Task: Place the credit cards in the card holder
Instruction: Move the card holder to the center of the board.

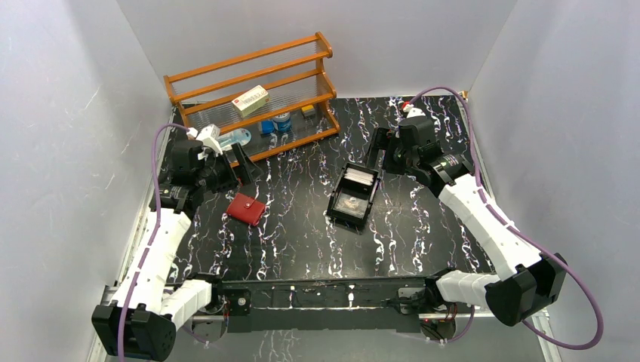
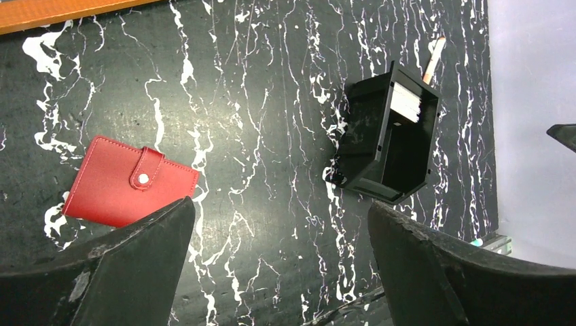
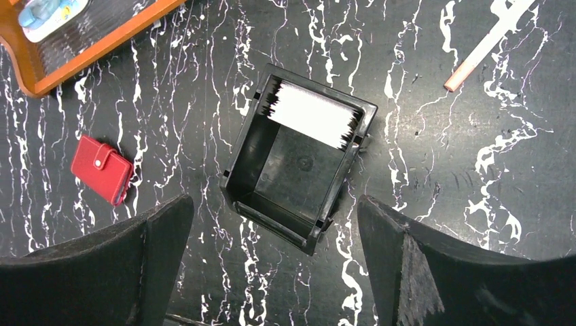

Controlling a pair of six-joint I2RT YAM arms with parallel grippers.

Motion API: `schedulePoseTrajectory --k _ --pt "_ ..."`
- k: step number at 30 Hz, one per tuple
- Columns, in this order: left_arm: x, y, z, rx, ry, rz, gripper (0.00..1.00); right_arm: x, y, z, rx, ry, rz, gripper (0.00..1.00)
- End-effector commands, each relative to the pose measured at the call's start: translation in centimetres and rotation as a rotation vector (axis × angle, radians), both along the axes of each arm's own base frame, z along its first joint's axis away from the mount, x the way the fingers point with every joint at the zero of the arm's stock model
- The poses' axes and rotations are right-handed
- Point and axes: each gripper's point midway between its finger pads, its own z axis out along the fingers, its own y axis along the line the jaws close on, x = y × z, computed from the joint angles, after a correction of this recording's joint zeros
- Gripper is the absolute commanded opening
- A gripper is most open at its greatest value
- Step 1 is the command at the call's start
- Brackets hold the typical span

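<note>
Lying closed and flat on the black marbled worktop (image 1: 302, 234), with its snap tab fastened, the card holder (image 1: 247, 208) is found on the left side, near the left fingers (image 2: 136, 258). These fingers are held wide apart above the worktop, and nothing is gripped between them. The credit cards (image 3: 314, 114) are seen as a white stack standing on edge in the far compartment of a black tray (image 3: 292, 170), which is placed near the middle of the worktop, well apart from the card holder. Only white card edges can be made out. The right fingers (image 3: 435, 272) are likewise spread wide and are held over the tray, with nothing gripped. A wooden rack (image 1: 302, 89) is set at the back left, with a cream box (image 1: 250, 99) on a shelf. A thin pale stick (image 3: 486, 44) is seen on the worktop beyond the tray.
</note>
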Motion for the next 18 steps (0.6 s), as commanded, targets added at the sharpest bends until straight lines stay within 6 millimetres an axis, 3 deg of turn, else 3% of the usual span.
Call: schedulePoseTrajectory --k 1,6,10,13,15,18 --pt "-0.1 0.6 -0.2 0.011 0.012 0.028 0.99 0.8 0.2 2.8 0.072 -0.081 -0.036 0.98" --pt "0.9 3.6 -2.1 0.071 0.069 0.240 0.99 0.9 0.7 3.0 0.093 -0.082 -0.020 0.98" --pt "0.7 6.1 -4.7 0.079 0.163 0.466 0.96 1.0 0.7 2.8 0.089 -0.077 -0.021 0.98" --pt "0.1 7.7 -7.2 0.104 0.247 0.608 0.83 1.0 0.5 3.0 0.079 -0.081 -0.030 0.98" --pt "-0.5 8.4 -8.7 0.118 0.316 0.675 0.66 0.9 0.6 3.4 0.088 -0.088 -0.023 0.98" --pt "-1.5 8.9 -11.1 0.144 0.431 0.752 0.48 0.7 1.0 4.1 0.117 -0.099 -0.007 0.99"
